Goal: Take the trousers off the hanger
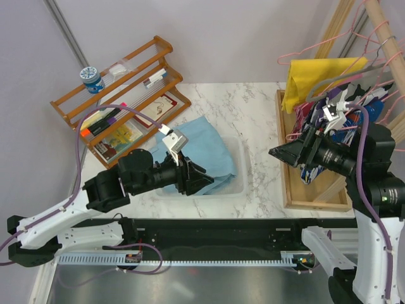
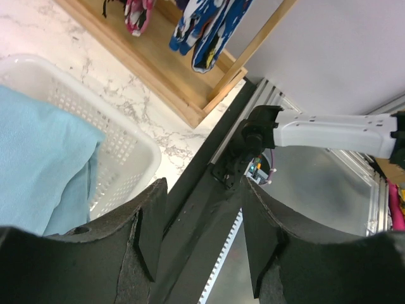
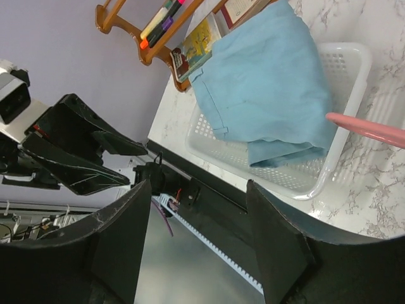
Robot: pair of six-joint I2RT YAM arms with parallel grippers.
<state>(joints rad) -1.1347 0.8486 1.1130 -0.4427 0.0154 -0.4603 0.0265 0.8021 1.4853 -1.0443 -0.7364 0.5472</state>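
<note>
The light blue trousers lie crumpled in the clear plastic tray at the table's middle, with no hanger on them. They also show in the left wrist view and the right wrist view. Several pink wire hangers hang on the rack at the back right. A pink hanger bar crosses close to the right wrist camera. My left gripper is open and empty over the tray's near edge; its jaws stand apart. My right gripper is open and empty beside the rack; it also shows in its wrist view.
A wooden shelf with books and pens stands at the back left, with a blue-lidded jar on it. The wooden clothes rack base at the right carries a yellow cloth and patterned clothes. A black rail runs along the front.
</note>
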